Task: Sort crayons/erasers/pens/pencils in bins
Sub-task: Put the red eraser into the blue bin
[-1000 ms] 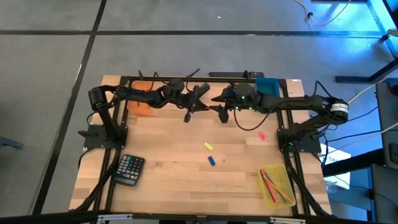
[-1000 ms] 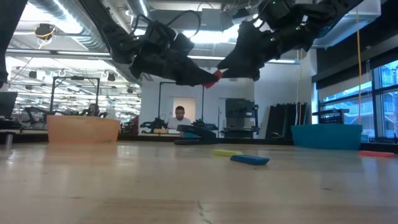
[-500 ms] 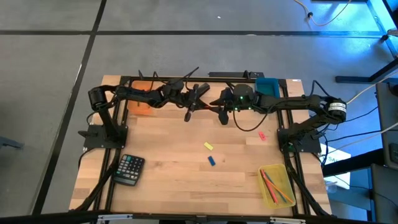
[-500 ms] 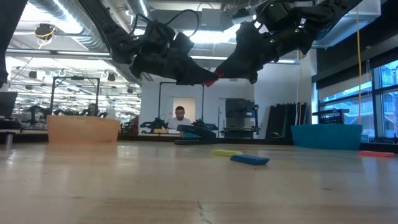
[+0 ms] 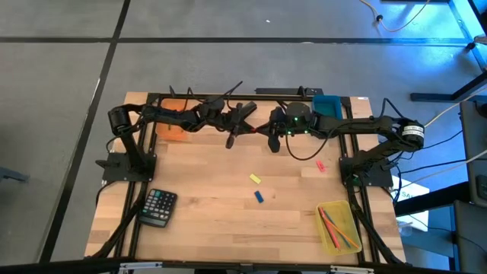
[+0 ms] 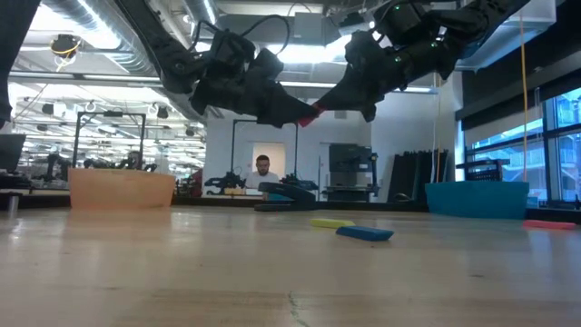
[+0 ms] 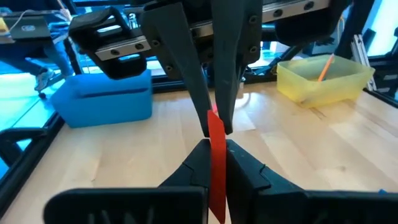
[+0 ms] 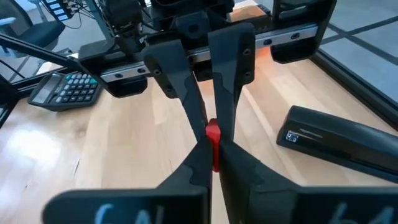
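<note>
I'm holding a red eraser (image 7: pixel 216 163) in mid-air above the far middle of the table (image 5: pixel 213 205), my left gripper (image 7: pixel 215 151) pinching one end and my right gripper (image 8: pixel 212 144) clamping the other, both sets of fingers nearly touching around it. Its long axis is running straight between my two wrists, pointing from one gripper into the other. The black stapler (image 8: pixel 339 142) is showing a small white label, but I can't read it.
</note>
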